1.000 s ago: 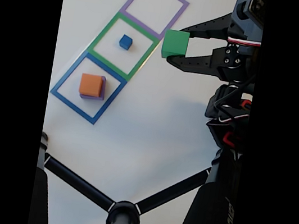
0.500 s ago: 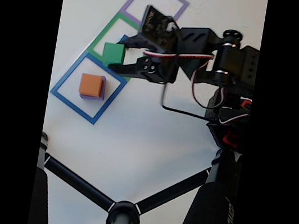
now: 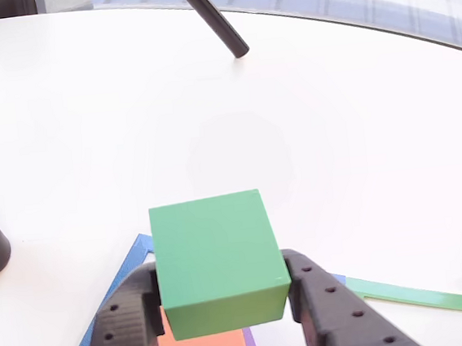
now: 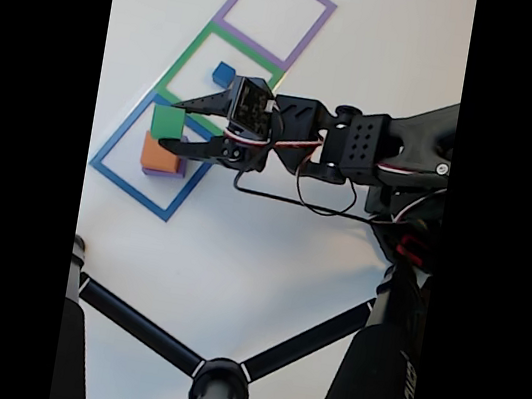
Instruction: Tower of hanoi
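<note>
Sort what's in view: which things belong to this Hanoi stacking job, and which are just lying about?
Job: green cube in the gripper; orange cube on a purple block; small blue cube; blue, green and purple squares.
Lying about: black tripod legs.

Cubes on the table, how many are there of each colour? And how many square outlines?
Green cube, held in the gripper: 1
Orange cube: 1
Purple cube, under the orange one: 1
Small blue cube: 1
Total cubes: 4
Square outlines: 3, one purple, one green, one blue
</note>
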Controlling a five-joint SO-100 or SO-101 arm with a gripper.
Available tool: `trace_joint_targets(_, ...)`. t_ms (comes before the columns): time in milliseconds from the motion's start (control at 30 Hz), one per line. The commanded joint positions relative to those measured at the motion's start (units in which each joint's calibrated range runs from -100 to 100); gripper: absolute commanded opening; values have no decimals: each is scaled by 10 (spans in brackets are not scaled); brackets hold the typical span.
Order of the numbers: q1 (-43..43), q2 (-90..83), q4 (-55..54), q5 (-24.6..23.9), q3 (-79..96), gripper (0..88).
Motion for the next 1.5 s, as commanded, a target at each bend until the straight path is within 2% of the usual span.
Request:
trace_joint_targets(0,-13,73,-92,4,-14,48)
trace_joint_targets(200,-23,154,-170,4,-16,48)
trace_joint_targets(700,-30,271,-229,4,-87,46)
trace_joint_targets(1267,-39,323,-266,4,-87,49)
trace_joint_targets(1367,-37,327,-270,4,-82,80)
trace_joint_targets(1467,-35,330,-279,4,-79,152)
